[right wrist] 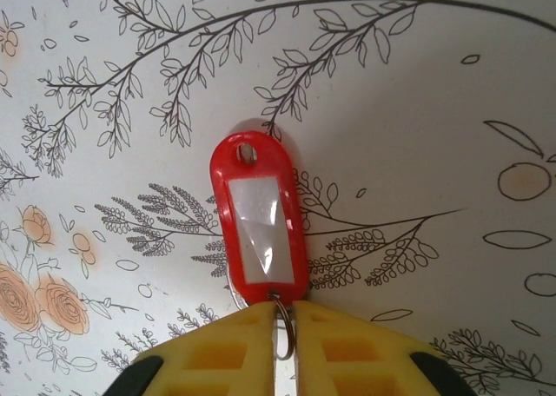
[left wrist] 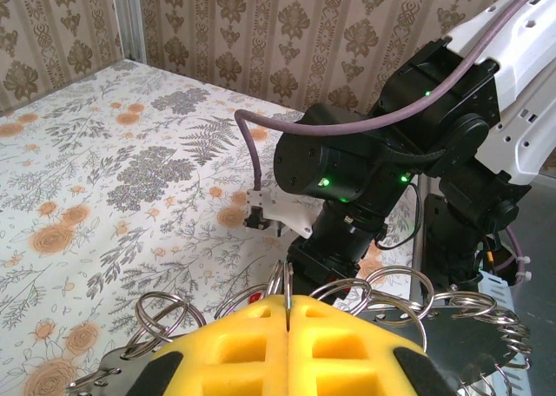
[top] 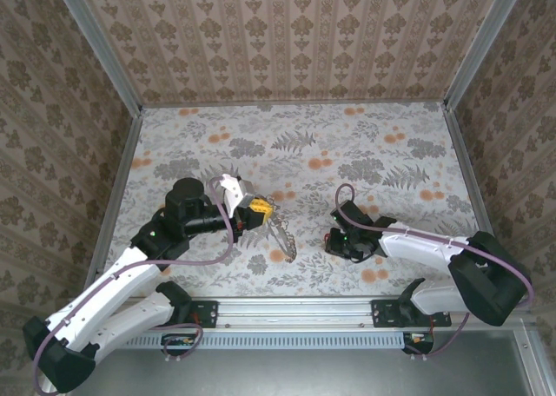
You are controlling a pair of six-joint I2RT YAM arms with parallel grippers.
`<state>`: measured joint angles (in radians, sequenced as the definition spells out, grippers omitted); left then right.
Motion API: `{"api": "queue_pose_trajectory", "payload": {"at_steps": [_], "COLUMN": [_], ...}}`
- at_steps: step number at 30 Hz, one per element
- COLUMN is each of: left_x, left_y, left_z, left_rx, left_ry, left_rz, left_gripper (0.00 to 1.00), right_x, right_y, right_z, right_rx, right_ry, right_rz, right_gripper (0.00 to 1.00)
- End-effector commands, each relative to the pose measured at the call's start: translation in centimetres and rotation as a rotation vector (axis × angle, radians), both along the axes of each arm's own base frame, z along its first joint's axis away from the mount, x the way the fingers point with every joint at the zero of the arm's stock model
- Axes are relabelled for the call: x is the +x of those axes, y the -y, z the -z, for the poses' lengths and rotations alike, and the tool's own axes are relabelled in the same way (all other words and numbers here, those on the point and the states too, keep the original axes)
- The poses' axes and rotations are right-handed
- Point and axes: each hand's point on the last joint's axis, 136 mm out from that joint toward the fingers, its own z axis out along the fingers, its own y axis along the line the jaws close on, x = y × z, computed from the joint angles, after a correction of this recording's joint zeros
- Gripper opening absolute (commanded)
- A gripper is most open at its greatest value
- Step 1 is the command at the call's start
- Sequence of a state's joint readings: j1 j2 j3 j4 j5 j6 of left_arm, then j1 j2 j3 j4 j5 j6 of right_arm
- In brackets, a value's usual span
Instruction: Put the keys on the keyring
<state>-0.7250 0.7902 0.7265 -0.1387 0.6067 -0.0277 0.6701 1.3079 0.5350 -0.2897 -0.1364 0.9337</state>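
Red tag (right wrist: 258, 227): on table (right wrist: 434, 109), long axis pointing straight out from right gripper (right wrist: 285, 316), holed end farthest.
Right gripper: fingers almost together, the tag's small ring between them.
Ring chain (left wrist: 404, 285): well left of right gripper, clamped in the fully closed left gripper (left wrist: 287, 302).

A floral-printed table (top: 365, 144) sits inside damask-papered walls (top: 287, 40), metal rail (top: 295, 309) in front

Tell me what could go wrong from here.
1. The right gripper pinches only the thin small ring on the red tag, which lies on the table. The tag could slip free on lifting.
2. The left gripper holds the ring chain by a ring's edge, the rest hanging loose. It may swing and spoil threading.
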Motion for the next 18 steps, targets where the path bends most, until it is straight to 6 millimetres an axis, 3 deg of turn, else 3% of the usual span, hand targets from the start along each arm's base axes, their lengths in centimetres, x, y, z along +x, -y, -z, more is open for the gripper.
{"api": "queue_pose_trajectory", "payload": {"at_steps": [1, 9, 11, 13, 18], "left_x": [-0.3, -0.2, -0.2, -0.2, -0.3], "left_y": [0.1, 0.2, 0.2, 0.2, 0.2], "left_z": [-1.0, -0.8, -0.7, -0.7, -0.6], "left_rx": [-0.032, -0.025, -0.022, -0.02, -0.015], "left_ry": [0.006, -0.003, -0.003, -0.002, -0.009], "left_rz": [0.018, 0.017, 0.017, 0.016, 0.02], "left_gripper": [0.0, 0.0, 0.0, 0.0, 0.0], "right_x": [0.0, 0.1, 0.1, 0.3, 1.0], "right_y": [0.1, -0.1, -0.1, -0.3, -0.9], "right_z": [-0.1, -0.4, -0.5, -0.9, -3.0], "right_rx": [0.004, 0.014, 0.018, 0.024, 0.078], "right_ry": [0.01, 0.018, 0.024, 0.039, 0.152], "right_rz": [-0.013, -0.022, -0.027, -0.037, -0.08], "right_gripper": [0.13, 0.11, 0.07, 0.0, 0.0]}}
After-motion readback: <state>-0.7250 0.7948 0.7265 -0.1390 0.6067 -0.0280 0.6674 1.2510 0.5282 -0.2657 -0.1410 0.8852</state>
